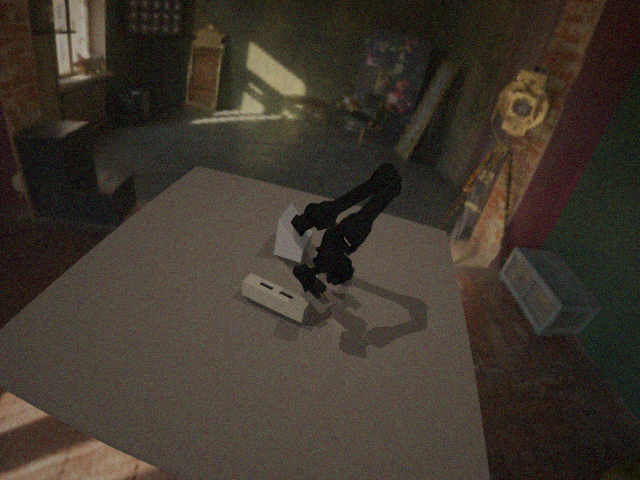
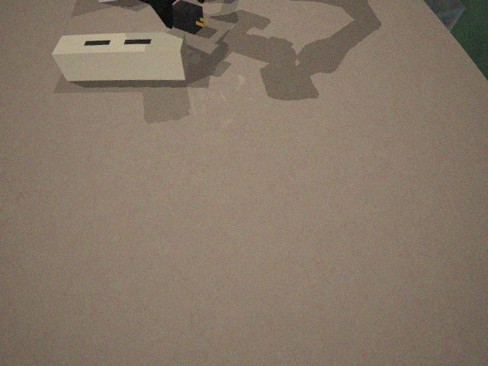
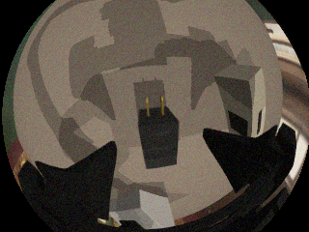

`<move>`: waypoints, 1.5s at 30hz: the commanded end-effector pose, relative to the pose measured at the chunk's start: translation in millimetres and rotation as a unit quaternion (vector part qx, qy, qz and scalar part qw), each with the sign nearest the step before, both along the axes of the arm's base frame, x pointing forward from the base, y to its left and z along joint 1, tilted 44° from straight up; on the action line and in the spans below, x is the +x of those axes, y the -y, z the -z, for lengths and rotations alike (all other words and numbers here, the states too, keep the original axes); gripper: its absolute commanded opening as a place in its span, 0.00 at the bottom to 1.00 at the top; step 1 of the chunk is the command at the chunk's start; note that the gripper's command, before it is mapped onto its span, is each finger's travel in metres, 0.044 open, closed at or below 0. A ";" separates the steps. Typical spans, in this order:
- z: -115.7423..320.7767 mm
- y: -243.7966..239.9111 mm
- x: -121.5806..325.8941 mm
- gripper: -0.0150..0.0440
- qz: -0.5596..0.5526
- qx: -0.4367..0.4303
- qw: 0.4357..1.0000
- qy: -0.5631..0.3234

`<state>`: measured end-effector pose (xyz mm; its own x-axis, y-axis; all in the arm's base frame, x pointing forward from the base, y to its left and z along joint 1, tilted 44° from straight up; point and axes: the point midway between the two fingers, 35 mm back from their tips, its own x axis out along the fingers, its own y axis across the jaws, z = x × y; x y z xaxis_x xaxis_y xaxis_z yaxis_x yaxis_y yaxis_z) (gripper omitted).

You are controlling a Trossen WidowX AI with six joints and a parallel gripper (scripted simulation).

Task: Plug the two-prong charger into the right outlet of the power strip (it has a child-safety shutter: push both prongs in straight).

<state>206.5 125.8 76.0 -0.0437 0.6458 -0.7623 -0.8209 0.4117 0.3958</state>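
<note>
The gripper (image 3: 161, 155) hangs wide open and holds nothing, its two dark fingers spread to either side of the black charger (image 3: 157, 135). The charger lies on the table (image 2: 244, 220) directly below and between them, untouched, its yellow prongs (image 3: 154, 104) pointing away from the wrist. The cream power strip (image 2: 118, 56) sits just beside the gripper, its two dark outlet slots facing up with nothing in them.

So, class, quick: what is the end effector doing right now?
End effector: open, holding nothing; the charger lies on the table between its fingers, not gripped.
</note>
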 end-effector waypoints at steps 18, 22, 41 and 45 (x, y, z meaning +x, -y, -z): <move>12.8 -13.1 -1.8 0.82 0.000 0.002 1.000 -0.001; 12.8 -13.1 -1.8 0.64 0.000 0.002 1.000 -0.001; 1.0 1.2 -0.5 0.25 0.000 0.000 1.000 -0.003; -7.5 11.6 -0.8 0.25 0.000 -0.001 1.000 -0.004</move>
